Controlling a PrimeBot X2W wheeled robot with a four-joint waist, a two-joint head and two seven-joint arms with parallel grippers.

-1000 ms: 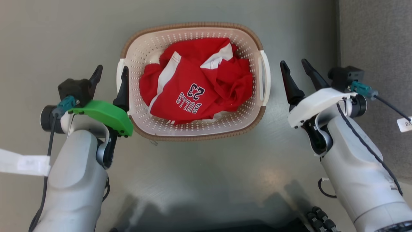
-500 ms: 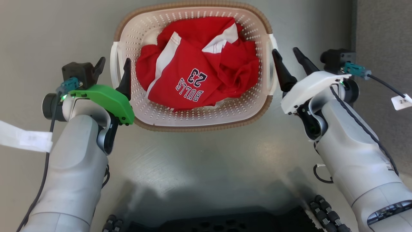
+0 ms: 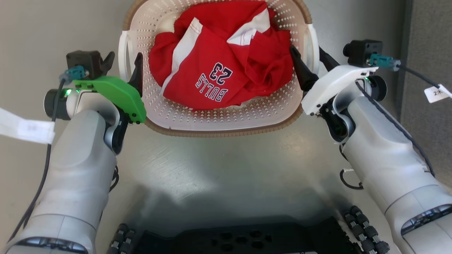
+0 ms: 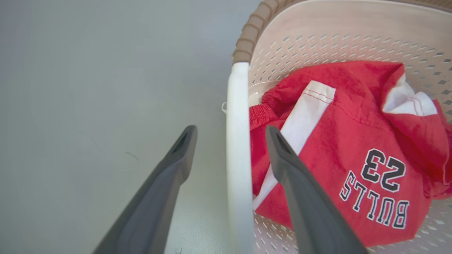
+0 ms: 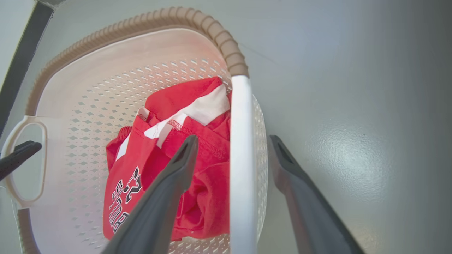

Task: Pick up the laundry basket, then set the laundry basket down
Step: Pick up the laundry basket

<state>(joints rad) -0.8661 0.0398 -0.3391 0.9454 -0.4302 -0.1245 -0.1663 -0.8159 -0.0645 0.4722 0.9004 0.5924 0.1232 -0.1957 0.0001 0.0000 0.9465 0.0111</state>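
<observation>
Head view: laundry basket (image 3: 212, 116) sits at top centre of the frame, far rim cut off by the top edge. Cream perforated walls, brown woven-look rim, white handle on each side. It rests on the grey surface (image 3: 219, 165).

Contents: crumpled red garment (image 3: 226, 53) with white panels, "BULLS 23" printed on it and read upside down in this view.

Left end effector (image 3: 124, 60), left of centre: released, fingers spread. One finger is outside the left handle (image 3: 122, 53), the other inside the basket wall. Left wrist view confirms this: left end effector (image 4: 231, 130) straddles the white handle bar (image 4: 238, 141), which runs up the middle of the frame with a visible gap to each finger. The red garment (image 4: 353, 141) fills the right half.

Right end effector (image 3: 306, 51), right of centre: also released, fingers apart on either side of the right handle (image 3: 310, 38). In the right wrist view, the right end effector (image 5: 233, 139) brackets the handle bar (image 5: 242, 158) at centre, with the inner finger over the garment (image 5: 197, 151) and the outer finger over bare grey surface. Neither finger is pressed on the bar.

At the far left edge of that view, a dark finger (image 5: 17, 153) of the left end effector shows at the opposite handle opening.

Dark robot base (image 3: 240, 240) lies along the bottom edge of the head view.
</observation>
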